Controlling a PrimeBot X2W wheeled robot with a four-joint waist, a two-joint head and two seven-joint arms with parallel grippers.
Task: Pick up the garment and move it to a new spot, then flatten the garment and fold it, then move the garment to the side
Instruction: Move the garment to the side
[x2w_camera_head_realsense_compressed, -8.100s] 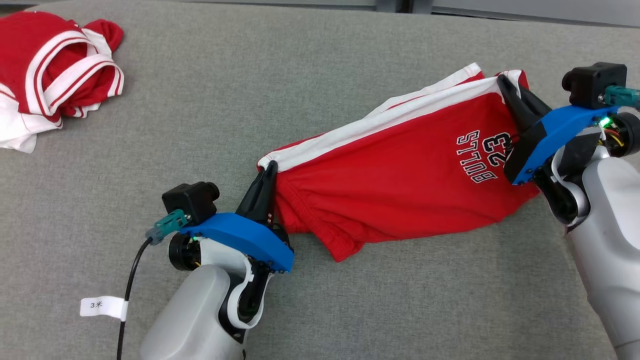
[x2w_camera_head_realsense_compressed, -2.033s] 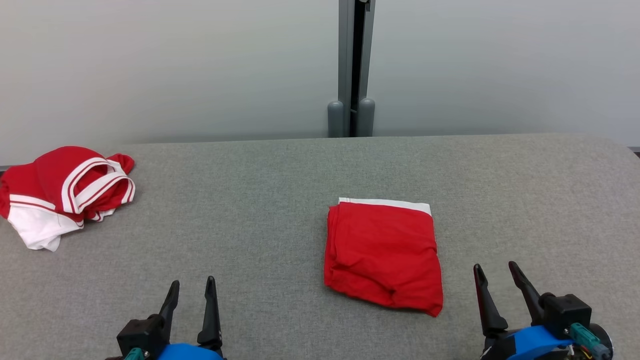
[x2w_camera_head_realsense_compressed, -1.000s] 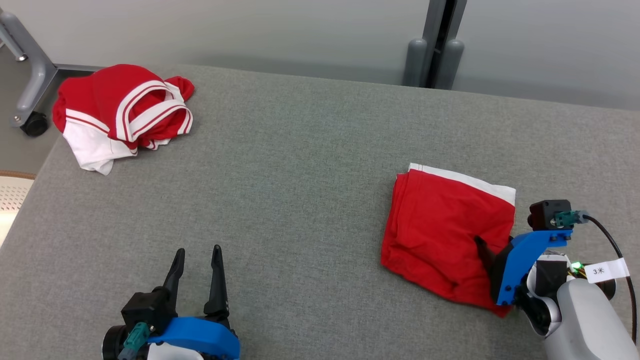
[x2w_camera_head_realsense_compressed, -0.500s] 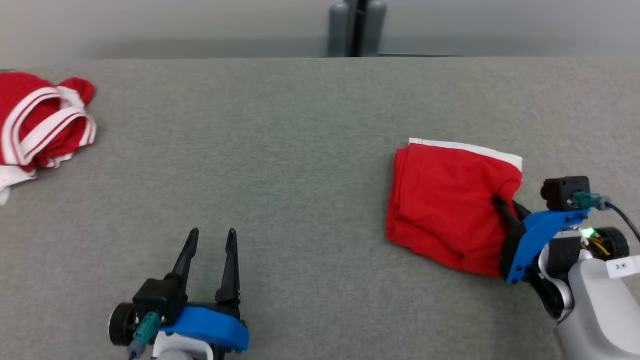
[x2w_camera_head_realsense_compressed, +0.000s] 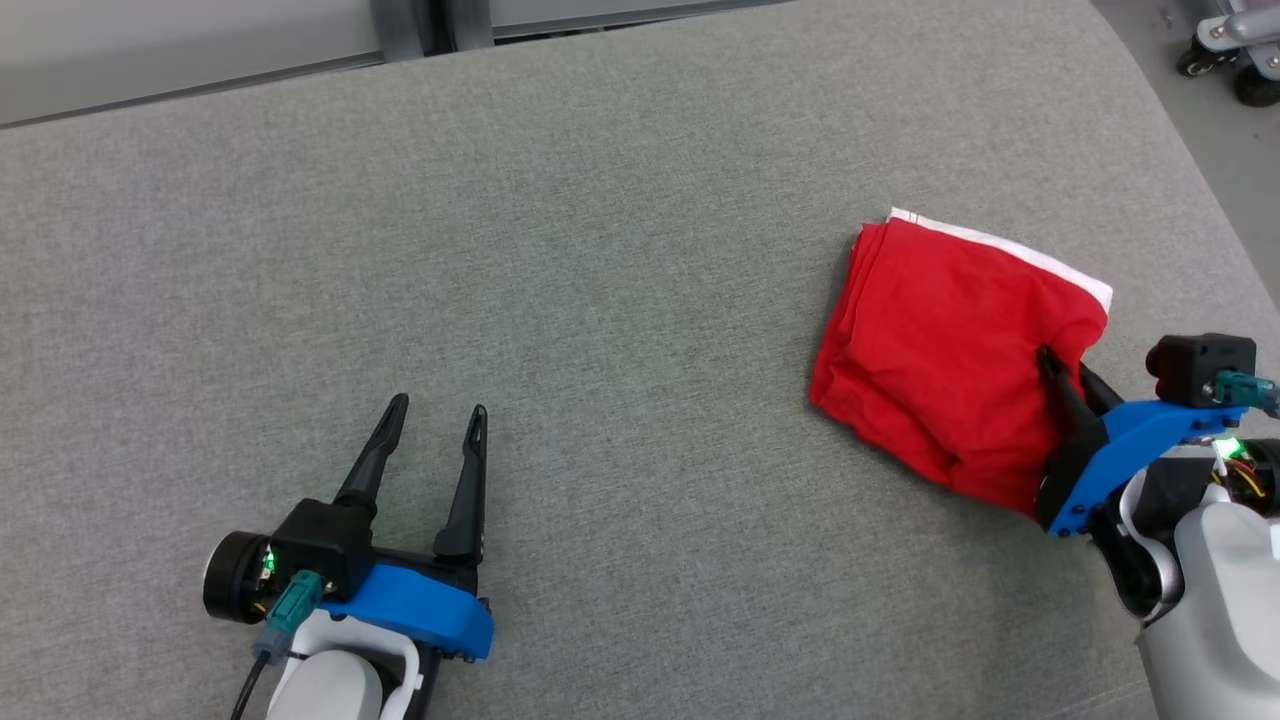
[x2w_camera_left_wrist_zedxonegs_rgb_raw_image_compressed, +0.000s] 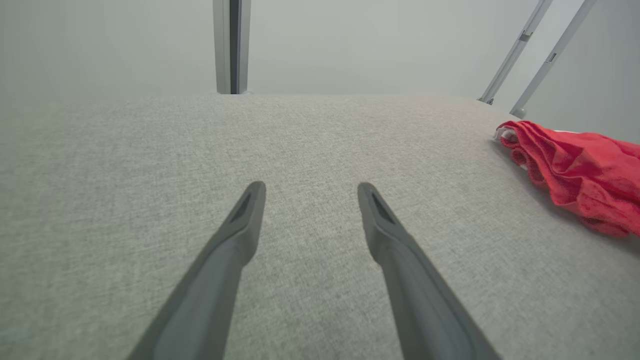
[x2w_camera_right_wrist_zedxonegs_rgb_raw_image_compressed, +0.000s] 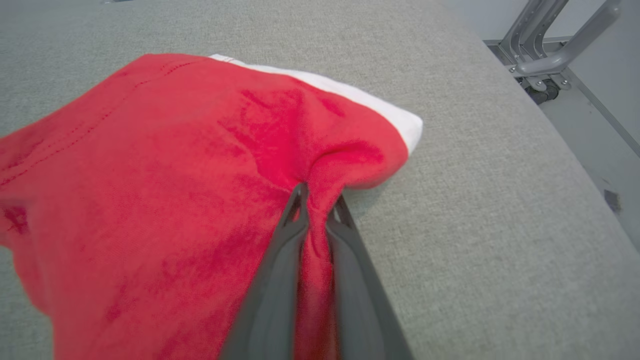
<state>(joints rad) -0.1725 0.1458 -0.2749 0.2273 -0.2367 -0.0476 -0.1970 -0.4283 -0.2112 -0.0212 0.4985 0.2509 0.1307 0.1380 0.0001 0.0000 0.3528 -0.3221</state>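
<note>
- My right jaws are clenched on the garment (x2w_camera_head_realsense_compressed: 940, 350). A ridge of its red cloth is pinched between my two dark fingers (x2w_camera_right_wrist_zedxonegs_rgb_raw_image_compressed: 280, 280).
- The garment lies folded into a rough rectangle on the grey bench (x2w_camera_head_realsense_compressed: 600, 250), close to the bench's right edge and roughly midway between its near and far sides.
- A white band (x2w_camera_head_realsense_compressed: 1010, 245) runs along the side of the garment that faces the bench's far edge.
- My grip sits at the corner of the garment nearest the bench's right edge, just below that white band. The cloth puckers there, and the rest lies on the bench.
- My left jaws are released, with nothing between their spread left fingers (x2w_camera_head_realsense_compressed: 372, 460). They hang low over the near left part of the bench, pointing toward its far edge and well apart from the garment.
- Past the bench's far right corner, a grey metal frame on castors (x2w_camera_head_realsense_compressed: 1225, 50) stands on the floor.
</note>
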